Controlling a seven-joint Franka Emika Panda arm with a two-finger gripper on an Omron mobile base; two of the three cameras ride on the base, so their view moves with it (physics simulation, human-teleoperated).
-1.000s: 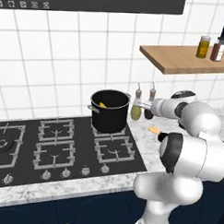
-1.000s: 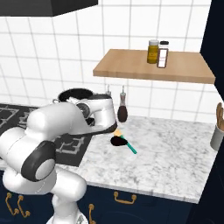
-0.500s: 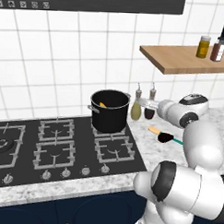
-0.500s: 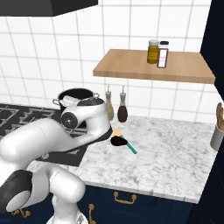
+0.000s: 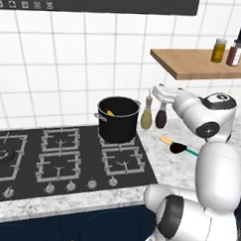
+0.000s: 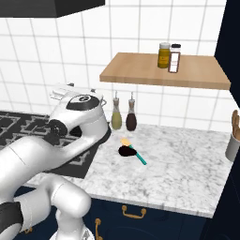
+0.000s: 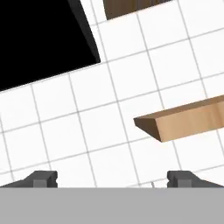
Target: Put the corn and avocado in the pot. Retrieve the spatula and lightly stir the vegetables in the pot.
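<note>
The black pot (image 5: 117, 123) stands on the hob's back right burner, with the yellow corn (image 5: 110, 112) inside it. The avocado is hidden. On the marble counter to the pot's right lies the spatula (image 5: 166, 140) (image 6: 140, 159), tan blade and teal handle, with a dark rounded lump at its middle that I cannot identify. My gripper (image 5: 160, 90) (image 6: 61, 91) (image 7: 113, 179) hangs to the left of the two bottles, well above the spatula. It points up at the tiled wall, open and holding nothing.
An olive bottle (image 5: 147, 117) and a dark bottle (image 5: 161, 117) stand against the wall between the pot and the spatula. A wooden shelf (image 5: 194, 65) (image 6: 154, 75) with two jars juts out above. A utensil holder (image 6: 233, 146) stands at the counter's far right.
The arm has swung into a new pose, with the hand lifted and tilted up toward the wall. The jaws stay open. The pot and the spatula have not moved.
</note>
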